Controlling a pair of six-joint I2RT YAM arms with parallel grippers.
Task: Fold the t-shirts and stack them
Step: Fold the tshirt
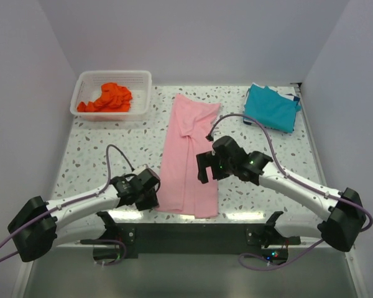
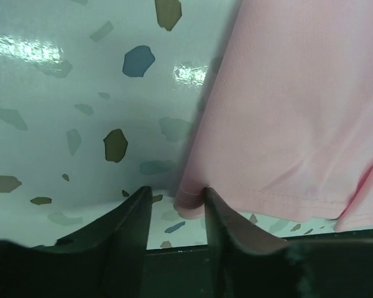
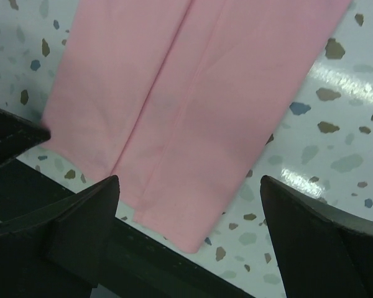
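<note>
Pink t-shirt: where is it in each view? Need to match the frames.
Top external: the pink t-shirt lies as a long strip down the centre of the table.
Left wrist: it fills the right half, with its corner at bottom centre.
Right wrist: it is upper centre, with its end reaching bottom centre.
Shared landmark: the speckled table and the dark strip along its near edge.

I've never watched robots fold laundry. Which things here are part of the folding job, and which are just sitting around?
Part of the job:
- pink t-shirt, laid out long in the middle
- teal t-shirt, far right
- orange-red t-shirt, crumpled in the basket

Just there:
- white mesh basket, far left
- speckled table
</note>
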